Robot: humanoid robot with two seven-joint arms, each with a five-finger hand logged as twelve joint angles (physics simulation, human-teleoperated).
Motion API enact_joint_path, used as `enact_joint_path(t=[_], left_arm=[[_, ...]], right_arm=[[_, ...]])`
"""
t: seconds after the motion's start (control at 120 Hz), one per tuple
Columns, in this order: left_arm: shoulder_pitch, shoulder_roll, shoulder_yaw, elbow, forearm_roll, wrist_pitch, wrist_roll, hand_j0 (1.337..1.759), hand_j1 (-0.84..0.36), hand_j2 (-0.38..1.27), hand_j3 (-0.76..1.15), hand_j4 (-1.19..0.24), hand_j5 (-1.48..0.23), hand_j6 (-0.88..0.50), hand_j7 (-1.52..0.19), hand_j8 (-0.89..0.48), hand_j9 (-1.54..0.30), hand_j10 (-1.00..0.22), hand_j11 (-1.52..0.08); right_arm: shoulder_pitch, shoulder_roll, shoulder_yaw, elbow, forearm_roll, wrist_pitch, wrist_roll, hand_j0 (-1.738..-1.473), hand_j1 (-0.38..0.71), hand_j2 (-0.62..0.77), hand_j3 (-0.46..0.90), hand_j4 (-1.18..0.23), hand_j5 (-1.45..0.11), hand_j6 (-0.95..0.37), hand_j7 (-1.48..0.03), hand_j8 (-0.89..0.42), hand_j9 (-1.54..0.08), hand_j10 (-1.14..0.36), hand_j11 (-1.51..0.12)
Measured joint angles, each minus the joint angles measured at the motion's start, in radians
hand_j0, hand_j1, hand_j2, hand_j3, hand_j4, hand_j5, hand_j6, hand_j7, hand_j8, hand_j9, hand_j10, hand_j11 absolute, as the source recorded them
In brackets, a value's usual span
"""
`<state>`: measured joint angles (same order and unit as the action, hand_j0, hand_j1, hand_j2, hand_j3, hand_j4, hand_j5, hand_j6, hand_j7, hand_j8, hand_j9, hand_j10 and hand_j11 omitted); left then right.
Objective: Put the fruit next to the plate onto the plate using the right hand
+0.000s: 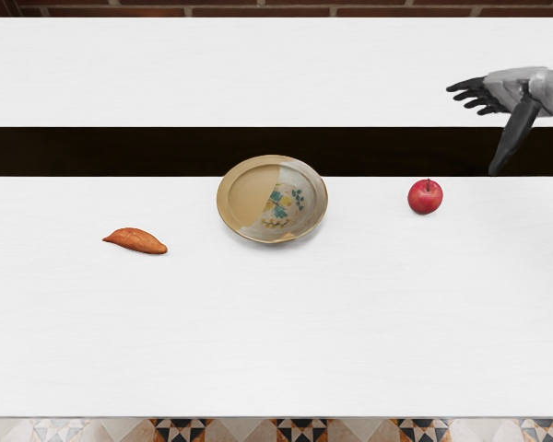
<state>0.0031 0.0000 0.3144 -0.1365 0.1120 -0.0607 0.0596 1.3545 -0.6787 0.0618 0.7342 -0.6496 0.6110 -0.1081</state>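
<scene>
Hovering with fingers (470, 89) spread and holding nothing, the right hand (511, 90) has the round apple (425, 196) on the worktop (350, 322) below and slightly left of them, well apart, the plate (244, 189) farther left.

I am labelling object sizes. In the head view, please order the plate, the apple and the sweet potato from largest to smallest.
1. plate, clearly largest.
2-3. sweet potato and apple: about alike; the sweet potato is longer, the apple rounder and taller.
</scene>
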Motion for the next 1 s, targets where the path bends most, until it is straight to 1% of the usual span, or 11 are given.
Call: enact_joint_path(t=[0.067,0.15,0.2,0.258,0.292,0.342,0.4,0.525,0.658,0.817,1.0], left_arm=[[0.0,0.0,0.0,0.0,0.0,0.0,0.0,1.658,0.06,0.05,0.0,-0.24,-0.32,-0.24,-0.32,-0.24,-0.32,-0.24,-0.32],[0.0,0.0,0.0,0.0,0.0,0.0,0.0,1.658,0.06,0.05,0.0,-0.24,-0.32,-0.24,-0.32,-0.24,-0.32,-0.24,-0.32],[0.0,0.0,0.0,0.0,0.0,0.0,0.0,1.658,0.06,0.05,0.0,-0.24,-0.32,-0.24,-0.32,-0.24,-0.32,-0.24,-0.32],[0.0,0.0,0.0,0.0,0.0,0.0,0.0,1.658,0.06,0.05,0.0,-0.24,-0.32,-0.24,-0.32,-0.24,-0.32,-0.24,-0.32],[0.0,0.0,0.0,0.0,0.0,0.0,0.0,1.658,0.06,0.05,0.0,-0.24,-0.32,-0.24,-0.32,-0.24,-0.32,-0.24,-0.32],[0.0,0.0,0.0,0.0,0.0,0.0,0.0,1.658,0.06,0.05,0.0,-0.24,-0.32,-0.24,-0.32,-0.24,-0.32,-0.24,-0.32],[0.0,0.0,0.0,0.0,0.0,0.0,0.0,1.658,0.06,0.05,0.0,-0.24,-0.32,-0.24,-0.32,-0.24,-0.32,-0.24,-0.32],[0.0,0.0,0.0,0.0,0.0,0.0,0.0,1.658,0.06,0.05,0.0,-0.24,-0.32,-0.24,-0.32,-0.24,-0.32,-0.24,-0.32],[0.0,0.0,0.0,0.0,0.0,0.0,0.0,1.658,0.06,0.05,0.0,-0.24,-0.32,-0.24,-0.32,-0.24,-0.32,-0.24,-0.32],[0.0,0.0,0.0,0.0,0.0,0.0,0.0,1.658,0.06,0.05,0.0,-0.24,-0.32,-0.24,-0.32,-0.24,-0.32,-0.24,-0.32],[0.0,0.0,0.0,0.0,0.0,0.0,0.0,1.658,0.06,0.05,0.0,-0.24,-0.32,-0.24,-0.32,-0.24,-0.32,-0.24,-0.32]], right_arm=[[-0.003,0.005,0.001,0.003,0.0,0.0,-0.019,-1.658,-0.32,0.0,0.0,-0.03,-0.03,-0.03,-0.03,-0.03,-0.03,-0.03,-0.03],[0.026,0.005,0.006,0.077,0.002,0.0,-0.087,-1.658,-0.32,0.0,0.0,-0.03,-0.03,-0.03,-0.03,-0.03,-0.03,-0.03,-0.03],[0.044,0.004,0.009,0.141,0.014,0.0,-0.165,-1.658,-0.32,0.0,0.0,-0.03,-0.03,-0.03,-0.03,-0.03,-0.03,-0.03,-0.03],[0.056,-0.006,0.014,0.241,0.05,0.0,-0.297,-1.658,-0.32,0.0,0.0,-0.03,-0.04,-0.03,-0.03,-0.03,-0.04,-0.03,-0.04],[0.06,-0.023,0.029,0.308,0.074,0.0,-0.353,-1.658,-0.32,-0.01,0.0,-0.03,-0.04,-0.03,-0.03,-0.03,-0.04,-0.03,-0.04],[0.065,-0.051,0.064,0.391,0.097,0.0,-0.41,-1.658,-0.32,-0.01,0.0,-0.03,-0.04,-0.03,-0.04,-0.03,-0.04,-0.03,-0.04],[0.071,-0.078,0.092,0.473,0.11,0.0,-0.45,-1.658,-0.32,-0.01,0.0,-0.03,-0.04,-0.03,-0.04,-0.03,-0.04,-0.03,-0.04],[0.073,-0.104,0.12,0.592,0.077,0.0,-0.487,-1.658,-0.32,-0.01,0.0,-0.03,-0.04,-0.03,-0.04,-0.03,-0.04,-0.03,-0.04],[0.053,-0.11,0.125,0.637,-0.012,0.0,-0.498,-1.658,-0.32,-0.01,0.0,-0.03,-0.04,-0.03,-0.04,-0.03,-0.04,-0.03,-0.04],[-0.001,-0.07,0.128,0.621,-0.12,-0.081,-0.502,-1.658,-0.32,-0.01,0.0,-0.03,-0.04,-0.03,-0.04,-0.03,-0.04,-0.03,-0.04],[-0.044,0.029,0.125,0.552,-0.232,-0.232,-0.503,-1.658,-0.32,-0.01,0.0,-0.03,-0.04,-0.03,-0.04,-0.03,-0.04,-0.03,-0.04]])
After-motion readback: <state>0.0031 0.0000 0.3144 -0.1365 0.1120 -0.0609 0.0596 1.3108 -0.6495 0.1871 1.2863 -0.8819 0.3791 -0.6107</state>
